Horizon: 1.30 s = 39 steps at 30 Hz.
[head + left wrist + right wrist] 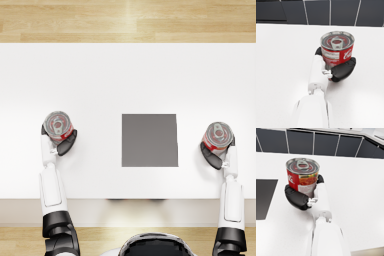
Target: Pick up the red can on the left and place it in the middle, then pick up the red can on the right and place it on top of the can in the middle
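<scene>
Left can [58,126] upright, wrapped by left hand [64,142]; grey mat [149,140] lies inboard, toward centre. Right hand [214,154] likewise grasps right can [218,135].

On your desk [128,75], the mat [149,140] lies in the middle, with the left can [58,125] and right can [218,135] well apart on either side.

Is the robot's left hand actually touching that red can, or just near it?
Touching. The left wrist view shows the left hand wrapped against the red can's side, with no gap visible.
</scene>
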Tool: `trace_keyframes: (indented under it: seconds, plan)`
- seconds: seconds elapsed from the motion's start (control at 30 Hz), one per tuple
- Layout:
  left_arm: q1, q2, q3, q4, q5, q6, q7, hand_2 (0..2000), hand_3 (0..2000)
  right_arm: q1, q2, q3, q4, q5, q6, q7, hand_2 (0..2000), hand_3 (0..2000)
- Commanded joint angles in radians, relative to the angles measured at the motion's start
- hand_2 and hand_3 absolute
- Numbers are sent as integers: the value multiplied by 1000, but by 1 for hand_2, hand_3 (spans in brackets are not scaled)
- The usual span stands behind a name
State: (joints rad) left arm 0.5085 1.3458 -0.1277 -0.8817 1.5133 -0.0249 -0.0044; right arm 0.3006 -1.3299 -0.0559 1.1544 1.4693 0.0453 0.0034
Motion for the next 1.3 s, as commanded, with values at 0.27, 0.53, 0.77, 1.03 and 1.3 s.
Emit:
trace_keyframes:
  seconds: [0.27, 0.53, 0.77, 1.03, 1.3]
  plan:
    - [-130, 5, 234, -594, 0, -8, 0, 2000, 1520, 9, -14, 54, 343, 0, 7, 1, 2000, 1520]
    - [-29, 97, 528, -547, 1, -51, 1, 2000, 1520, 32, -32, 94, 440, 0, 24, 3, 2000, 1520]
    - [41, 164, 642, -358, 1, -56, -26, 2000, 1520, 47, -47, 123, 462, 0, 25, 2, 2000, 1520]
    - [64, 201, 672, -159, 1, -50, -257, 2000, 1520, 78, -67, 142, 547, 0, 27, 2, 2000, 1520]
    - [67, 221, 650, -39, 1, -49, -295, 2000, 1520, 81, -82, 179, 561, 0, 30, 2, 2000, 1520]
